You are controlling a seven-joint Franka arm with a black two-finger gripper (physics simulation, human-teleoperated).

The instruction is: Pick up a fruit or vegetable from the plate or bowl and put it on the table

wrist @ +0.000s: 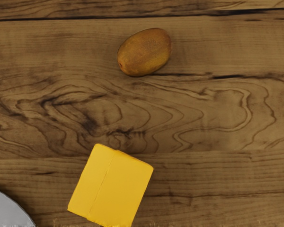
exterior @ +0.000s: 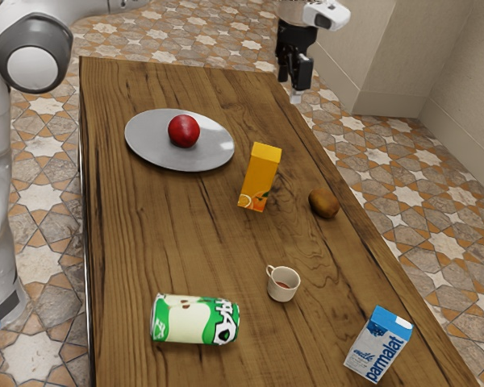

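Note:
High above the table, toward the top of the exterior view, my gripper (exterior: 296, 93) hangs away from every object. A red, round, apple-like fruit (exterior: 184, 131) rests on the grey plate (exterior: 150, 151). Loose on the wood lies a brown kiwi (exterior: 323, 203), near the table's long edge at the exterior view's right. From the wrist camera, the kiwi (wrist: 145, 52) is visible on bare wood, along with part of the plate's rim (wrist: 8, 212).
An upright orange juice carton (exterior: 260, 177) stands between plate and kiwi; its yellow top (wrist: 110, 185) shows in the wrist view. Farther along the wooden table (exterior: 129, 250) are a small cup (exterior: 282, 284), a green-and-white can (exterior: 195, 320) on its side and a milk carton (exterior: 377, 344).

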